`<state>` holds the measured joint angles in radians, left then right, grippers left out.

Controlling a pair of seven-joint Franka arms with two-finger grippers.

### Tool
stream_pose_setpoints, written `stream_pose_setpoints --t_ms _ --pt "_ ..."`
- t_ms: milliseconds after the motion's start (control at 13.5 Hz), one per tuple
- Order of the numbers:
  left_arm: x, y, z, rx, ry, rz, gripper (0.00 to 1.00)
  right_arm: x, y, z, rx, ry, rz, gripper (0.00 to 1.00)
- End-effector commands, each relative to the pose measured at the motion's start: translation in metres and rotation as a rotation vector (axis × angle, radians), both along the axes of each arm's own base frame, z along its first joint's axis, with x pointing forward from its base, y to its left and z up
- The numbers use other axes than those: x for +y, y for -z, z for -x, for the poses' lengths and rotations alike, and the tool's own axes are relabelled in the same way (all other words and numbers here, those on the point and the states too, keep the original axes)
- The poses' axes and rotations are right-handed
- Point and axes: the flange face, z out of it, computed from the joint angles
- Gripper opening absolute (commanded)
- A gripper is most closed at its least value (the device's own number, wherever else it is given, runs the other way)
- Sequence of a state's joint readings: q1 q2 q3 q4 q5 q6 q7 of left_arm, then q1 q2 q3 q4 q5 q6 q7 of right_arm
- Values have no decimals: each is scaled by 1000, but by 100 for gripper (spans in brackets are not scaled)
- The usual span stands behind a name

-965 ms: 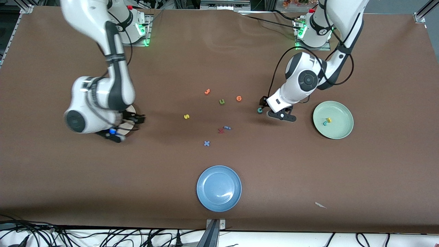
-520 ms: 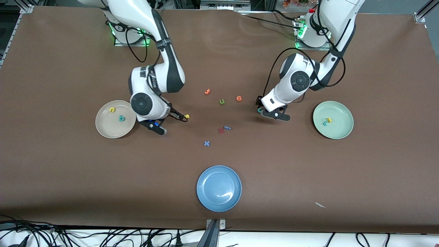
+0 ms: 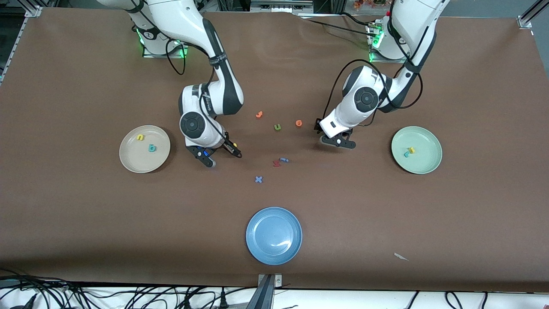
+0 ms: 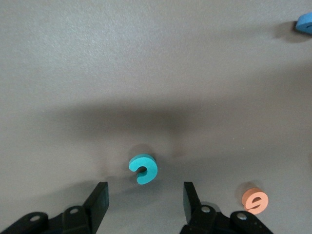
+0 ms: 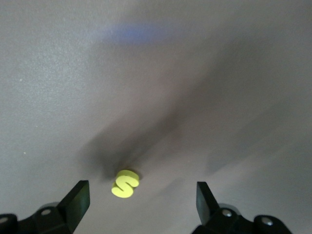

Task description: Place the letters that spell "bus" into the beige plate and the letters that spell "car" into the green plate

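In the left wrist view, the teal "c" (image 4: 143,168) lay on the desk between the open, empty left tool (image 4: 145,197); the right tool (image 5: 143,197), wide open, straddled the yellow "s" (image 5: 125,183).

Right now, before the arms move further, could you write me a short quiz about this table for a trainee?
1. True or false: the round cream-beige plate holds three foam letters.
2. The right gripper, fingers open, is low over: A) a blue foam "x"; B) the yellow foam "s"; C) the round blue plate.
3. Fill in: the left gripper, fingers apart, is low over the teal foam letter "___".
Key: 1 false, it holds two; 2 B; 3 c.
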<state>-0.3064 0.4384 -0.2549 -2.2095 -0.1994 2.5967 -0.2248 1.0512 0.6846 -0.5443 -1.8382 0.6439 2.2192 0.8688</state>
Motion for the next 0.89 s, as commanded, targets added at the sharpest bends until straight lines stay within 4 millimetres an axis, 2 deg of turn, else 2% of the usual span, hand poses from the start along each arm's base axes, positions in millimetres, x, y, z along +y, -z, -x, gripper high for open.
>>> stream_pose_setpoints --t_ms 0,74,297,742,817 --pt "-9 0 -8 -11 -12 18 70 3 7 9 -30 45 -4 94" --pt "-9 0 -8 -10 -14 18 70 5 8 11 -28 44 -6 92" --pt "-9 0 -7 -15 -1 13 51 4 10 12 -23 45 -2 81" --pt "-9 8 -5 -7 12 3 51 4 15 13 -27 50 -2 74" --pt "-9 9 -6 -8 11 4 47 4 15 14 -27 48 -1 73"
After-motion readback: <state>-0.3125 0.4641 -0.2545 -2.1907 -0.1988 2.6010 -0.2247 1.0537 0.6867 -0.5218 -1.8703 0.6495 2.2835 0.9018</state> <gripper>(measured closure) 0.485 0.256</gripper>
